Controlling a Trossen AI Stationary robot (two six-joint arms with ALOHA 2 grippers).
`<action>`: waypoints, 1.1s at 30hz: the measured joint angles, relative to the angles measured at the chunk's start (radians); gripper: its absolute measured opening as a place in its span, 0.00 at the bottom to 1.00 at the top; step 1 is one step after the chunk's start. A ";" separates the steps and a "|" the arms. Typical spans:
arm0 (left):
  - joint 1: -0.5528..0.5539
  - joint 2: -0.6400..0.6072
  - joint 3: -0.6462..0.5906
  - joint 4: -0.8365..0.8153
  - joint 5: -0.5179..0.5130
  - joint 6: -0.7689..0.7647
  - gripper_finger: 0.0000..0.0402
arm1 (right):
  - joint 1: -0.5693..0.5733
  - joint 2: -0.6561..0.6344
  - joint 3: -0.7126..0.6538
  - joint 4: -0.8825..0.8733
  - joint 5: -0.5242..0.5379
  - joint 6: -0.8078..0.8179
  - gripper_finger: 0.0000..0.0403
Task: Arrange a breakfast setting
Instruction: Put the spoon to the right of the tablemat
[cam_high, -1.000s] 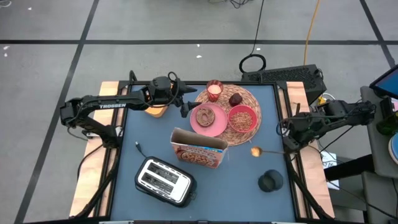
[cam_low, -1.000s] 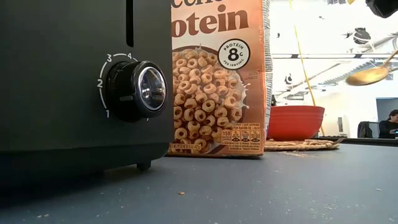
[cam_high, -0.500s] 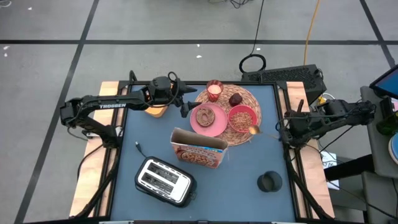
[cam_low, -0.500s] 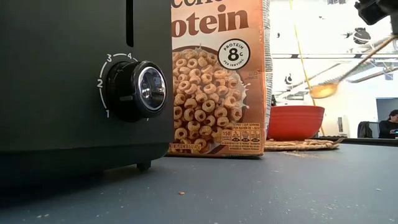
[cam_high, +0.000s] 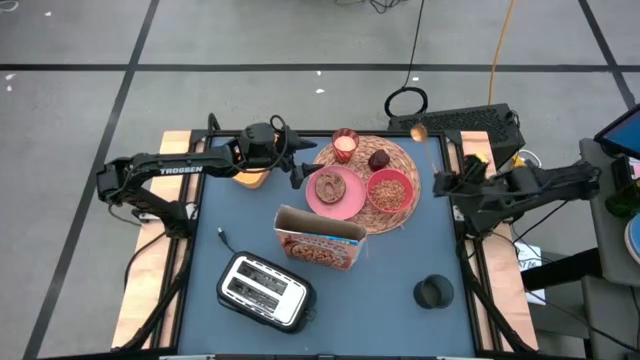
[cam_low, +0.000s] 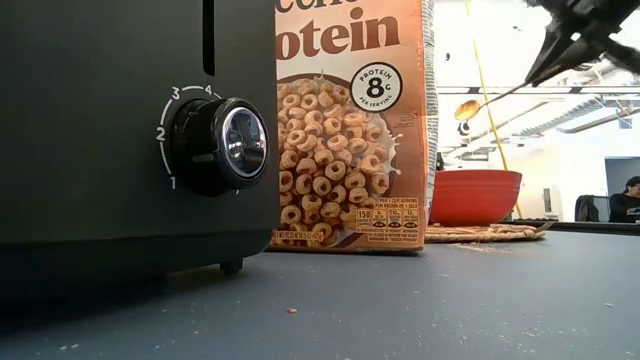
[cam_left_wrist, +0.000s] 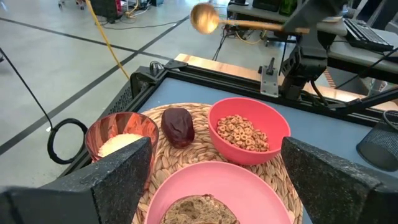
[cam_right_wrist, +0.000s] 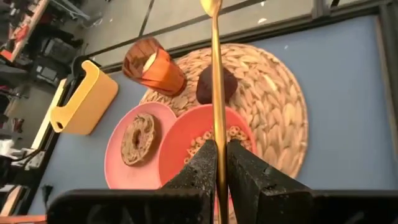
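One thin gold spoon (cam_right_wrist: 215, 81) sits clamped in the right gripper (cam_right_wrist: 217, 163), raised over the round woven straw mat's (cam_high: 408, 162) far right edge. Red cereal bowl (cam_high: 390, 189) lies below. Left gripper (cam_high: 299, 163) waits spread wide beside the pink plate (cam_high: 345, 202).

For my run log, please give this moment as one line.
right gripper: shut on spoon, raised above bowl | left gripper: open, beside plate

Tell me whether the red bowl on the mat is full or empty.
Partly filled: the red bowl holds a layer of cereal rings across its bottom, below the rim, seen in the left wrist view.
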 joint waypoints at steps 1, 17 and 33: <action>0.000 0.000 0.000 0.000 0.000 0.000 0.90 | 0.000 0.007 -0.026 0.034 0.006 0.000 0.05; 0.000 0.000 0.000 0.000 0.000 -0.006 0.90 | -0.017 0.035 -0.375 0.304 0.130 0.156 0.05; 0.000 0.000 0.000 0.000 0.000 -0.007 0.90 | -0.018 0.059 -0.500 0.356 0.010 0.237 0.05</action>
